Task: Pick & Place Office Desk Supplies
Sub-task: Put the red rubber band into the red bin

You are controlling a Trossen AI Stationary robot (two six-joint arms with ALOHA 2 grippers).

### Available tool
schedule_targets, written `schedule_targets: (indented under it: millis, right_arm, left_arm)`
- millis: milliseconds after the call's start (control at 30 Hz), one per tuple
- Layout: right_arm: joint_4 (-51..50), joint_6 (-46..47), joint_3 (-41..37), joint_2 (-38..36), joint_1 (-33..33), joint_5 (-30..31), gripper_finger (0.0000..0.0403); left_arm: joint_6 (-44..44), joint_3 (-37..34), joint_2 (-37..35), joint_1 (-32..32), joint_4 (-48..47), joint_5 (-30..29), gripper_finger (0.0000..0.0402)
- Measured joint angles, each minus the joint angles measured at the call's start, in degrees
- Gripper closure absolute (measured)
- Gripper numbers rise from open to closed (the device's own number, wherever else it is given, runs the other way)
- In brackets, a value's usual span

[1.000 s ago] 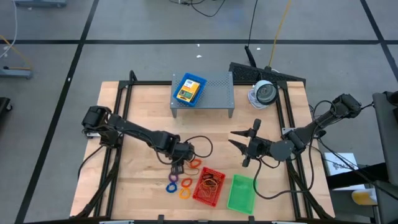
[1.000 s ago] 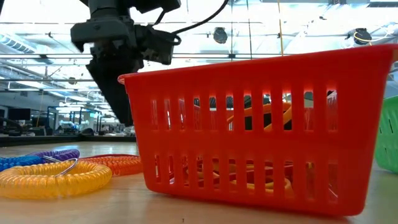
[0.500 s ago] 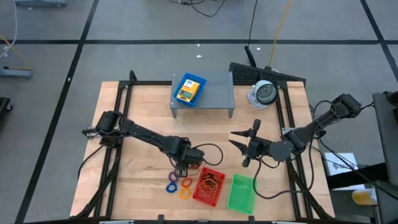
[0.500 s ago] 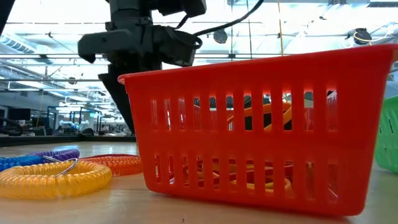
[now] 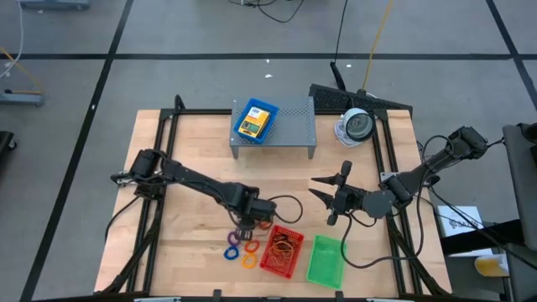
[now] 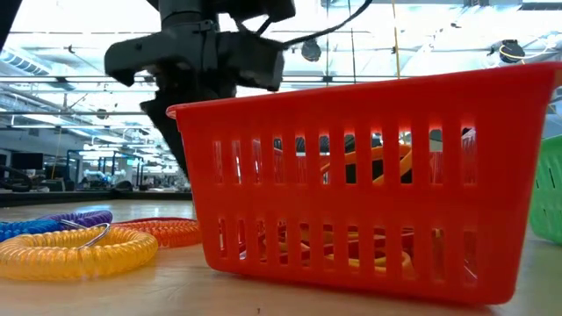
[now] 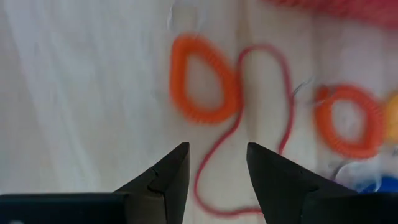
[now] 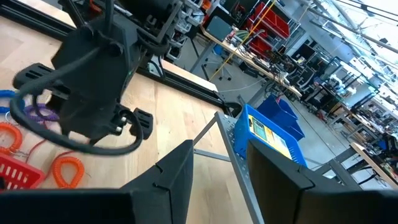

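Note:
My left gripper [image 7: 217, 168] points down, open, just above the table beside the red mesh tray [image 5: 281, 250]. Below its fingertips lie a thin red rubber band [image 7: 249, 124] and an orange ring [image 7: 202, 81], flat on the wood and untouched. More rings lie around: orange [image 7: 348, 118], yellow [image 6: 75, 250], purple and blue [image 6: 44, 224]. The red tray holds rubber bands. My right gripper [image 5: 323, 189] hangs open in the air at the table's right, holding nothing. A blue tray with a crayon box [image 5: 254, 120] sits on the grey shelf.
A green mesh tray [image 5: 325, 260] stands right of the red one at the near edge. The grey perforated shelf [image 5: 289, 126] stands at the far middle, with a round white-and-grey device [image 5: 357, 126] to its right. Bare wood lies between the shelf and the rings.
My left gripper has moved toward the red tray and the near edge, sinking a little, and its wrist has rolled. Its fingers have stayed open. The rings and the rubber band have not moved.

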Motion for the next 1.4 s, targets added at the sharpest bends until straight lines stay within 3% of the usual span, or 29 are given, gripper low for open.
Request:
schedule_targets:
  millis: [233, 633, 867, 1400]
  right_arm:
    - [-0.14, 0.0, 0.0, 0.0, 0.0, 0.0, 0.0261]
    - [0.07, 0.01, 0.0, 0.0, 0.0, 0.0, 0.0261]
    - [0.09, 0.02, 0.0, 0.0, 0.0, 0.0, 0.0261]
    - [0.1, 0.02, 0.0, 0.0, 0.0, 0.0, 0.0261]
  left_arm:
    - [0.45, -3.19, -0.02, -0.87, 5.66, 0.21, 0.0231]
    - [-1.95, -7.99, -0.11, -0.8, 7.49, -0.65, 0.0231]
    - [-3.94, -8.35, -0.15, -0.96, 8.01, -4.29, 0.0232]
    - [-4.46, -8.16, 2.09, -1.16, 7.05, -2.74, 0.0232]
